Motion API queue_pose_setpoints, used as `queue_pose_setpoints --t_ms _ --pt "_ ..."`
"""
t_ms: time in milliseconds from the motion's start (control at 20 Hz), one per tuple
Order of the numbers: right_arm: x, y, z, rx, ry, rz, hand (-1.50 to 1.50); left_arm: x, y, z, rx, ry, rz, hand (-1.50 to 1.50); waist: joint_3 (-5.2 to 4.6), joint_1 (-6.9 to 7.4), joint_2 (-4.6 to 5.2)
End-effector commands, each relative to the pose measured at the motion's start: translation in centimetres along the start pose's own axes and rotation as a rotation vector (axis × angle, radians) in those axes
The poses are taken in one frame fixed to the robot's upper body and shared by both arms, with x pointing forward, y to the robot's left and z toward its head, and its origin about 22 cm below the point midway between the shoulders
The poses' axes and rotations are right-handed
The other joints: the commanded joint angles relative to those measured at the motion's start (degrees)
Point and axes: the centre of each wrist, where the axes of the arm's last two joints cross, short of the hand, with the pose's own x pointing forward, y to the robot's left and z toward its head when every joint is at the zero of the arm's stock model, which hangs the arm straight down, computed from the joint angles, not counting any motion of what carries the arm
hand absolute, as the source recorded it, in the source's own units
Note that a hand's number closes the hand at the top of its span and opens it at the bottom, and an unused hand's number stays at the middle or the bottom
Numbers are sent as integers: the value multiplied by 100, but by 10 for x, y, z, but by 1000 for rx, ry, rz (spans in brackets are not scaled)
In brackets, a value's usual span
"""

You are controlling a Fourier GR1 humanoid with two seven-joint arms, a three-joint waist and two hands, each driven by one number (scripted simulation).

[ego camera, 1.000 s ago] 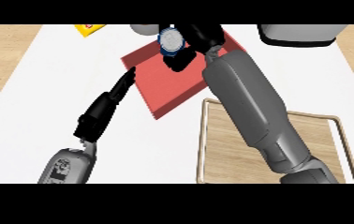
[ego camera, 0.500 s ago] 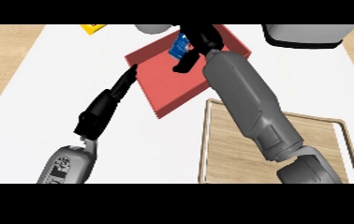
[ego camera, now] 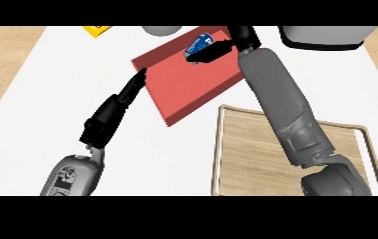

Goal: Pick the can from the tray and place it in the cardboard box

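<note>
Right hand curled round the can, fingers dark across its lower side, blue label showing on the far side. Can tilted, long axis slanting from lower left to upper right, held over the far part of the red box; hard to tell whether clear of the box surface or just touching. Grey right forearm stretching from the wooden tray up to that part.

Left hand just off the red box's left edge, fingers straight and together, tips pointing at the box's left corner, holding nothing.

Wooden-floored tray on the near right side of the red box, clear of its near corner. Can well apart from the wooden tray, in or just over the red box. Likely next: let go of the can in the red box.
</note>
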Motion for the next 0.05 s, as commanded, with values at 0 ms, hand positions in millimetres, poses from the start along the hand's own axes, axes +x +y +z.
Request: queue_pose_setpoints --t_ms 0 --pt "-9 -30 1 -86 -1 -196 -150 -16 3 5 -2 13 5 0 -5 -49 -6"
